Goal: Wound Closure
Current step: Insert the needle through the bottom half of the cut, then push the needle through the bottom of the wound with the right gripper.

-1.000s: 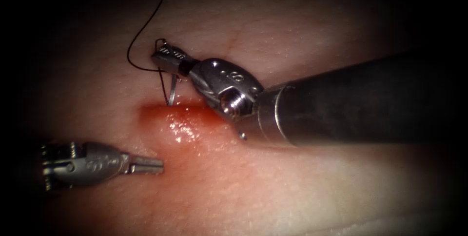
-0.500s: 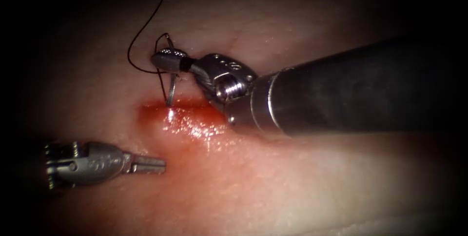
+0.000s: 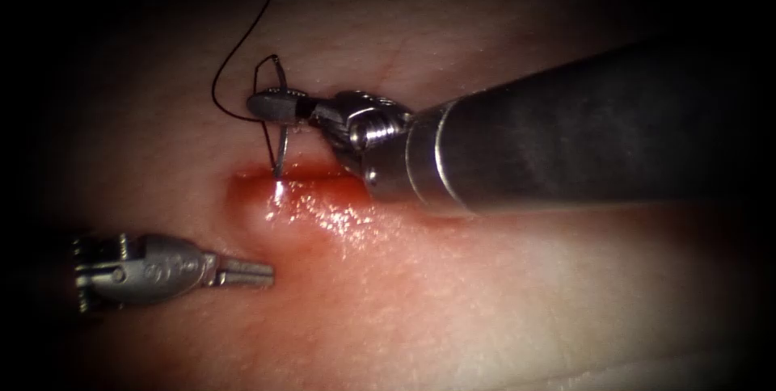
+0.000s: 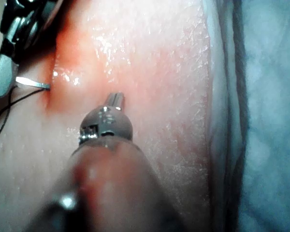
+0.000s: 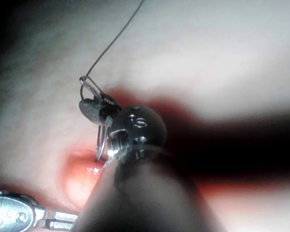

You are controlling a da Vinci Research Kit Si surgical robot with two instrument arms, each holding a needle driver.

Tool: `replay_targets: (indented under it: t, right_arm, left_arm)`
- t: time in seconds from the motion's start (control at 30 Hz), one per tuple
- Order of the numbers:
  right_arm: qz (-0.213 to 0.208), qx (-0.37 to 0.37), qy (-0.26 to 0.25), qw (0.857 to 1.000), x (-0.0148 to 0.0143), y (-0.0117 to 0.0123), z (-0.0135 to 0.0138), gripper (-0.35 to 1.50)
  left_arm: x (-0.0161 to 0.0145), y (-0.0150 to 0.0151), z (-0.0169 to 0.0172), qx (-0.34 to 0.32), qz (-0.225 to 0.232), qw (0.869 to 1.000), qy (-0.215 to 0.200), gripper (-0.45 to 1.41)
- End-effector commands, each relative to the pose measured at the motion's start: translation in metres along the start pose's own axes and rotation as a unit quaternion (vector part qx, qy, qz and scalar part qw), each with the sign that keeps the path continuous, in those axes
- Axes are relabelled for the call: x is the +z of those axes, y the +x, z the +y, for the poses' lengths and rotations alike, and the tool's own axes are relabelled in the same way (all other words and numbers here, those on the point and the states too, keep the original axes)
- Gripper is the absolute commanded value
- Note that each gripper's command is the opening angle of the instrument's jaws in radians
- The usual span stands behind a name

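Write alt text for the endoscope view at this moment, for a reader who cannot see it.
The right tool holds the curved needle near its thread end, with the point at the upper edge of the cut in the tissue, wet with red fluid. Dark thread loops up from the needle. The left tool, jaws shut on nothing, lies below and left of the cut.

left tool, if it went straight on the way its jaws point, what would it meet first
Probably only bare tissue below the cut: the left tool, shut on nothing, points toward the picture's right, passing under the needle held by the right tool. Depth is unclear.
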Motion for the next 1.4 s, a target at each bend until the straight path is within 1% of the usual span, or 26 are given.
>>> replay_targets:
  t: [0.03,0.1,0.13,0.23,0.47,0.83,1.03,1.07,1.2,1.3,1.37,1.4]
  right_arm:
    - [-0.007,0.016,0.004,1.000,0.0010,-0.0004,0.0000,-0.35]
    - [-0.009,0.022,0.005,1.000,0.0010,-0.0005,-0.0001,-0.35]
    - [-0.021,0.043,0.012,0.999,0.0013,-0.0008,-0.0002,-0.35]
    - [-0.027,0.059,0.022,0.998,0.0015,-0.0011,-0.0004,-0.35]
    - [-0.046,0.083,0.038,0.995,0.0017,-0.0025,-0.0013,-0.35]
    - [-0.068,0.102,0.046,0.991,0.0016,-0.0041,-0.0025,-0.35]
    - [-0.079,0.140,0.043,0.986,0.0011,-0.0048,-0.0037,-0.35]
    - [-0.086,0.152,0.043,0.984,0.0011,-0.0050,-0.0039,-0.35]
    - [-0.095,0.160,0.051,0.981,0.0011,-0.0054,-0.0045,-0.35]
    - [-0.094,0.162,0.051,0.981,0.0010,-0.0052,-0.0048,-0.35]
    - [-0.074,0.157,0.057,0.983,0.0008,-0.0046,-0.0046,-0.35]
    - [-0.057,0.142,0.069,0.986,0.0009,-0.0041,-0.0044,-0.13]
  left_arm:
    - [0.0008,-0.0001,-0.0002,0.000,0.000,1.000,0.000,-0.25]
    - [0.0008,-0.0001,-0.0002,0.000,0.000,1.000,0.000,-0.25]
    - [0.0008,-0.0001,-0.0002,0.000,0.000,1.000,0.000,-0.27]
    - [0.0008,-0.0001,-0.0002,0.001,0.000,1.000,0.000,-0.27]
    - [0.0008,-0.0002,-0.0004,0.001,0.000,1.000,0.000,-0.27]
    - [0.0007,-0.0002,-0.0006,0.000,0.001,1.000,-0.001,-0.27]
    - [0.0005,-0.0002,-0.0007,0.000,0.002,1.000,-0.004,-0.27]
    - [0.0005,-0.0002,-0.0007,0.000,0.002,1.000,-0.004,-0.27]
    - [0.0005,-0.0002,-0.0007,0.000,0.002,1.000,-0.004,-0.27]
    - [0.0005,-0.0002,-0.0007,0.000,0.002,1.000,-0.004,-0.27]
    - [0.0004,-0.0001,-0.0007,0.000,0.002,1.000,-0.004,-0.27]
    - [0.0003,-0.0001,-0.0006,0.000,0.002,1.000,-0.005,-0.27]
